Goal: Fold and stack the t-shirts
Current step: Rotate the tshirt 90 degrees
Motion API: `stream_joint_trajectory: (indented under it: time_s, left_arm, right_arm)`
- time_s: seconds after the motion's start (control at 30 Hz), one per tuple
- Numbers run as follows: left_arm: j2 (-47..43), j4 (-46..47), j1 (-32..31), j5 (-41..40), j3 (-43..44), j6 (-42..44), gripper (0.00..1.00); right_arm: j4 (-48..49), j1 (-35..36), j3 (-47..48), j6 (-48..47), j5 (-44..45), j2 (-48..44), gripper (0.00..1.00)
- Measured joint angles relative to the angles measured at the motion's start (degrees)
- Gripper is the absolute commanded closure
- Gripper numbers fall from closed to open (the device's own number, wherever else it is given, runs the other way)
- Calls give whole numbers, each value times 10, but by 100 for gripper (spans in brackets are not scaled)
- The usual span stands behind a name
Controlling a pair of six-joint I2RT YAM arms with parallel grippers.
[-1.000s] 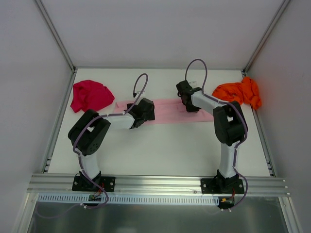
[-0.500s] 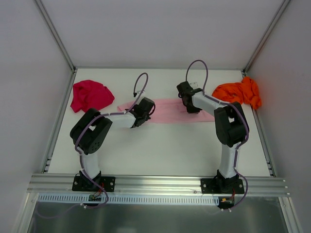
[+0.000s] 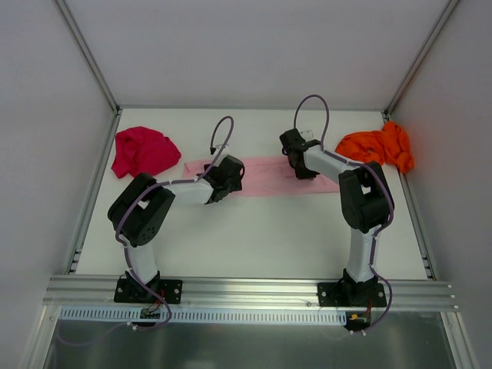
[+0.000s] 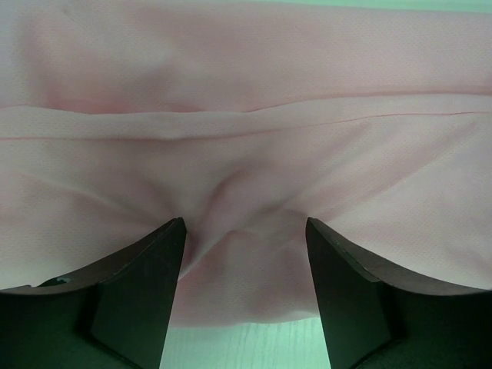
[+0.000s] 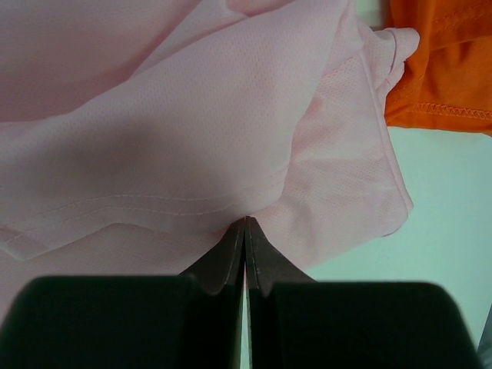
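Pink t-shirt (image 3: 265,177), long axis left to right

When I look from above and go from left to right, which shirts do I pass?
First the crumpled magenta-red cloth t-shirt, then the flat light pink cloth t-shirt, then the bunched bright orange cloth t-shirt.

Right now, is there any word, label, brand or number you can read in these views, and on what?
None can be read. The pink t-shirt, red t-shirt and orange t-shirt show plain cloth only, with no print or tag in view.
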Motion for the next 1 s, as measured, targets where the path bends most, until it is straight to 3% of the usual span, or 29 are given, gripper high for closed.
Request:
stream_joint_trajectory:
  time_s: [0.17, 0.47, 1.0]
  left_arm:
    - [-5, -23, 0, -5, 3, 2, 29]
    - [25, -133, 4, -59, 68, -37, 30]
    - [32, -124, 46, -29, 71, -56, 31]
  right_arm:
    - [-2, 0, 7, -2, 3, 0, 99]
    - [23, 2, -8, -3, -22, 0, 99]
    - [47, 61, -76, 7, -13, -17, 99]
